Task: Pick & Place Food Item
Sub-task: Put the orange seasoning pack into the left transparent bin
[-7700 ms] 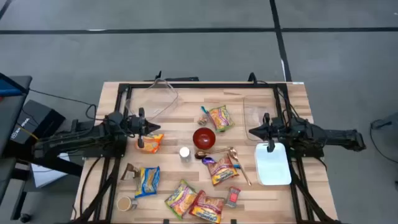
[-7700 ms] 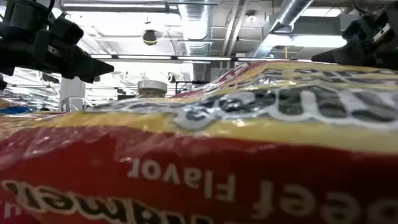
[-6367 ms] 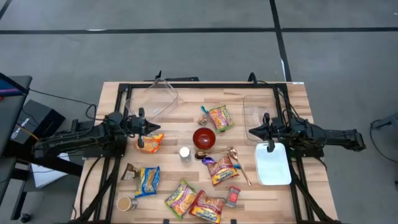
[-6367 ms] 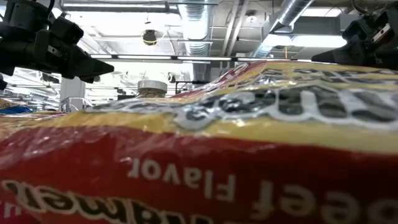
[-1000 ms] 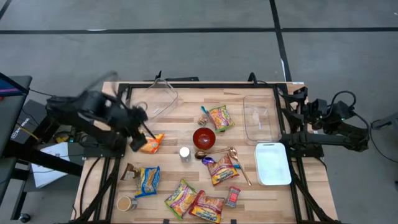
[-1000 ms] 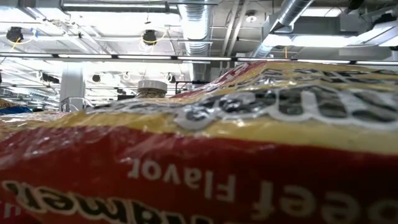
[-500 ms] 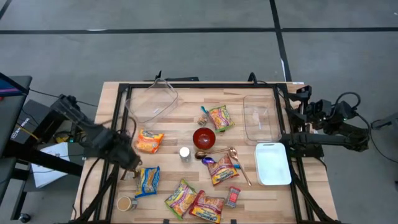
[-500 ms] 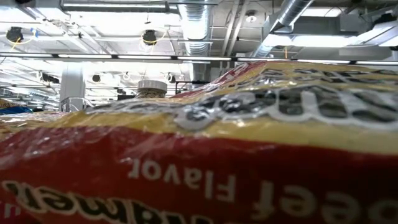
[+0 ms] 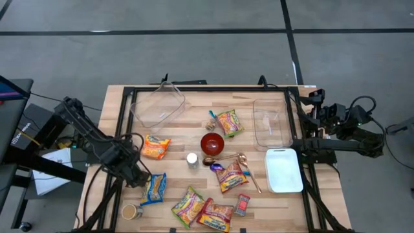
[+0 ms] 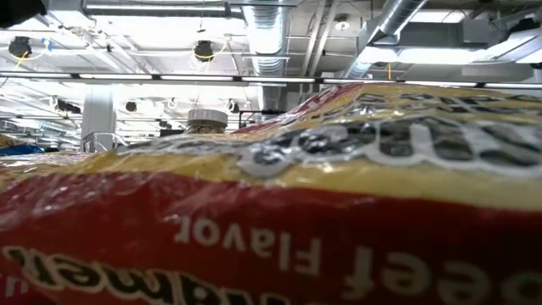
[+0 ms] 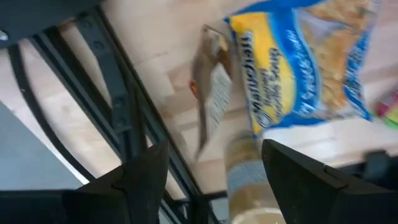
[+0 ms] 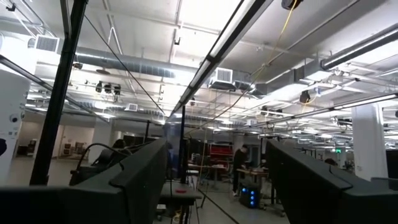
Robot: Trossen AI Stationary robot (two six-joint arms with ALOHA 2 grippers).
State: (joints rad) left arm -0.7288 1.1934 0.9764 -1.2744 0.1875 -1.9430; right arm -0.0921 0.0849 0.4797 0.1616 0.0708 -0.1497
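- My left gripper (image 9: 141, 178) has swung from beside the orange packet (image 9: 155, 147) toward the near-left of the table (image 9: 194, 97). It now hangs above the small brown sachet beside the blue-and-yellow noodle packet (image 9: 154, 188).
- Left fingers (image 11: 144, 168) spread apart, nothing between them. In the left wrist view the packet lies flat below, the small brown sachet (image 11: 210, 93) touching its edge and a small cup (image 11: 249, 180) nearby.
- I judge the brown sachet is the target; descent and grasp not yet made.
- My right gripper (image 9: 312, 103) has pulled back off the table's right edge, parked. Fingers (image 12: 140, 180) parted, empty, pointing into the room.
- Clear tubs (image 9: 155, 107) lie at the far side, likely drop-off.
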